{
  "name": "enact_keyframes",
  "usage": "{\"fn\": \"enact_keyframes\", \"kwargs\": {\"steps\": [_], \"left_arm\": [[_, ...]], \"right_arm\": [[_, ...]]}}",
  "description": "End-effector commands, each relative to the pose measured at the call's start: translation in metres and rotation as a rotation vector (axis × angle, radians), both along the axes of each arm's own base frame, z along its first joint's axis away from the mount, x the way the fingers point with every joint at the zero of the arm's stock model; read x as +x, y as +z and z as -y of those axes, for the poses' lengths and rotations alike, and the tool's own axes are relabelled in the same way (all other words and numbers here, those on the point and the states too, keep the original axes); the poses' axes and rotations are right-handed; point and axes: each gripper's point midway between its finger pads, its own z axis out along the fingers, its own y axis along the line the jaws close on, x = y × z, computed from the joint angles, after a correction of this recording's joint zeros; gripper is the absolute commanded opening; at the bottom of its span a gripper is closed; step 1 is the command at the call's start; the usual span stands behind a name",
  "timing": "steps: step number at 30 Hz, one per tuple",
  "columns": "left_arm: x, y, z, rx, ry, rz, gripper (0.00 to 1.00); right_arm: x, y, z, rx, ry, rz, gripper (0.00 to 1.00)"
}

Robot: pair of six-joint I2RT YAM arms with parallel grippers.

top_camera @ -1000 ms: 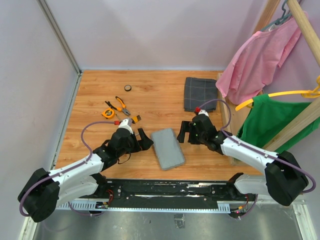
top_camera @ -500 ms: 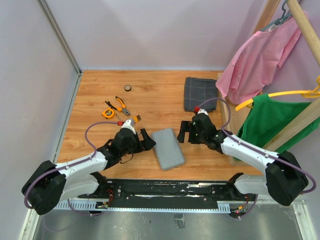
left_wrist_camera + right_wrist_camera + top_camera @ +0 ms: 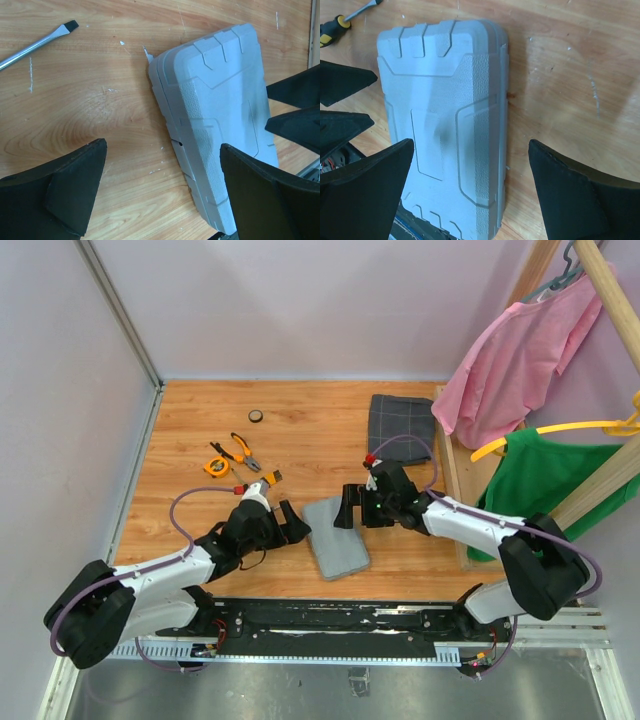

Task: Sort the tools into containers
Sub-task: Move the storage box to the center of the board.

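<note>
The flat grey plastic rectangular tool case (image 3: 337, 537) lies closed on the wooden worktop (image 3: 310, 430), between the two pairs of jaws. The left jaws are spread wide and hold nothing. In the left wrist view the case's (image 3: 220, 115) long edge sits in the gap between them, with one finger over bare wood and the other over the lid. The right jaws are also spread wide and empty. In the right wrist view they straddle the case's (image 3: 445, 125) other long edge. Whether either pair touches the case cannot be told.

A flat-blade screwdriver with a yellow-and-black handle (image 3: 340, 17) lies just beyond the left jaws. Farther beyond them lie orange-handled pliers (image 3: 243, 451) and a small round orange tape measure (image 3: 215, 467). A dark grey checked folded cloth (image 3: 400, 427) lies beyond the right jaws.
</note>
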Motion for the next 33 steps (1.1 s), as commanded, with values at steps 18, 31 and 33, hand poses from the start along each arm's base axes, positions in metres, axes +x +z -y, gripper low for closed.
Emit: {"fn": "enact_keyframes", "kwargs": {"steps": [18,31,33], "left_arm": [[0.001,0.001,0.000,-0.021,0.018,0.022,0.99],[0.000,-0.004,0.001,-0.019,0.014,0.010,0.99],[0.000,-0.005,0.001,-0.021,0.011,0.007,0.99]], "right_arm": [[-0.001,0.001,0.003,-0.009,0.076,0.134,0.99],[-0.018,-0.013,-0.010,0.122,0.061,0.094,0.99],[-0.020,-0.017,-0.010,0.122,0.066,0.081,0.99]]}}
